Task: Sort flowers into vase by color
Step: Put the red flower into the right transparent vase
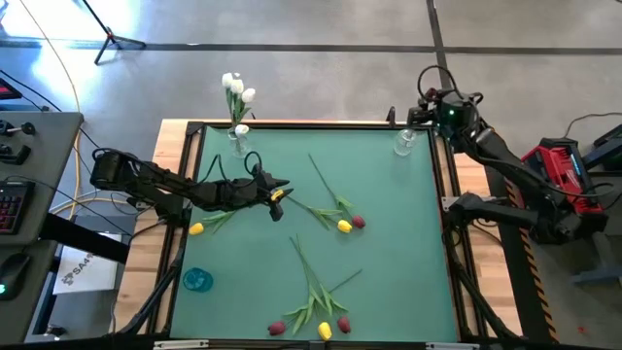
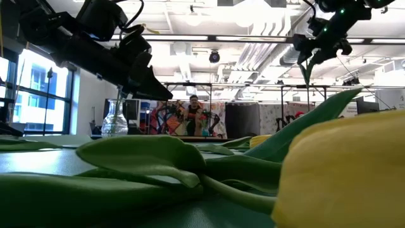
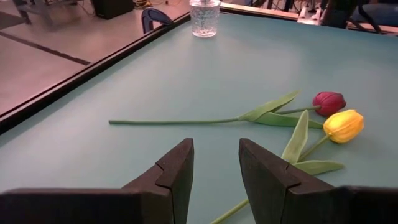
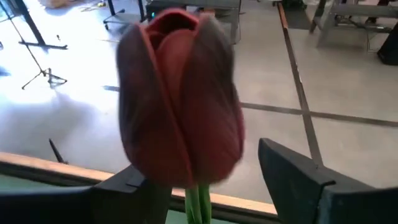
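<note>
My right gripper hangs open over the table's far right corner, by a clear glass vase. A dark red tulip's head stands upright between its fingers in the right wrist view, and the green stem hangs below. My left gripper stands open and low over the table's left middle, with nothing between its fingers. Ahead of it a dark red tulip and a yellow tulip lie flat on the mat. White tulips stand in the far left vase. My right gripper has its fingers apart on either side of the dark red tulip. The head's lower part lies against one finger in the right wrist view. Whether they touch I cannot tell. The other finger stands clear of it.
More tulips lie on the green mat: a yellow one at the left, and a red and yellow cluster at the near edge. A bluish glass stands near left. A raised dark frame rims the table.
</note>
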